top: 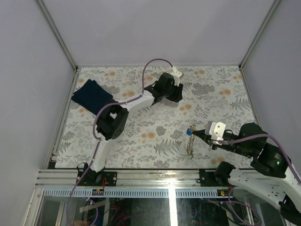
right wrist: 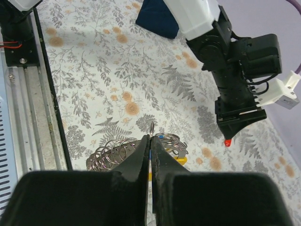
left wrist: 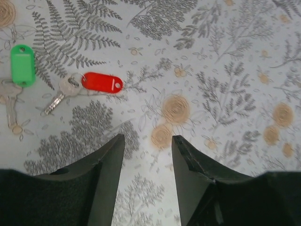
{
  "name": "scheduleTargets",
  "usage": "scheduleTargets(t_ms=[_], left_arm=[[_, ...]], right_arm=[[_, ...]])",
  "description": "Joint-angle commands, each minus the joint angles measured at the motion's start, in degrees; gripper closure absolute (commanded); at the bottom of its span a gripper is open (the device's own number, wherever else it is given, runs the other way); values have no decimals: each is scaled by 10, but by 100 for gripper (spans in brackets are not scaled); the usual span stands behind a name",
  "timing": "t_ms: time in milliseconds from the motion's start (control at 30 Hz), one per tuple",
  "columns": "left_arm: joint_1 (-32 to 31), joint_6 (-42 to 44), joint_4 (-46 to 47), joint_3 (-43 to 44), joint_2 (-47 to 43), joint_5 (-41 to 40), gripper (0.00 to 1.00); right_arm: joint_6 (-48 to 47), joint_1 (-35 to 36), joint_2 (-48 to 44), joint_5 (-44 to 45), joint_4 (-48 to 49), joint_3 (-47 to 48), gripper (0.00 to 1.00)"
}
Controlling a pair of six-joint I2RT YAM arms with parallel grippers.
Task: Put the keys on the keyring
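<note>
My right gripper [top: 197, 133] [right wrist: 150, 140] is shut on the thin silvery keyring [right wrist: 152, 127], held edge-on well above the table. A chain of rings [right wrist: 110, 153] [top: 190, 146] hangs from it, with a blue tag [top: 191, 128] and a yellow tag [right wrist: 181, 162] beside it. My left gripper [top: 172, 92] [left wrist: 148, 139] is open and empty over the far middle of the table. A key with a red tag [left wrist: 101, 82] and a key with a green tag [left wrist: 22, 64] lie flat ahead of it to its left. The red tag [right wrist: 227, 142] also peeks out under the left gripper in the right wrist view.
A dark blue folded cloth [top: 91, 95] [right wrist: 157, 19] lies at the far left. The metal rail [top: 141, 177] [right wrist: 28, 117] runs along the near edge. White walls close in the floral table [top: 141, 141] on three sides.
</note>
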Motion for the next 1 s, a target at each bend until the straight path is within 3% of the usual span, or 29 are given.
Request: scheduleTargets(t_ms=[0,267,967], left_arm=[[13,39,-29,88,65,-10,54],[28,76,-58,201,160,-18,55],[55,100,-72,295,234,59,58]], right_arm=[[43,3,-4,22,14,19,100],[52,2,6,19,27,5,100],[67,3,19,-4,49,-19,100]])
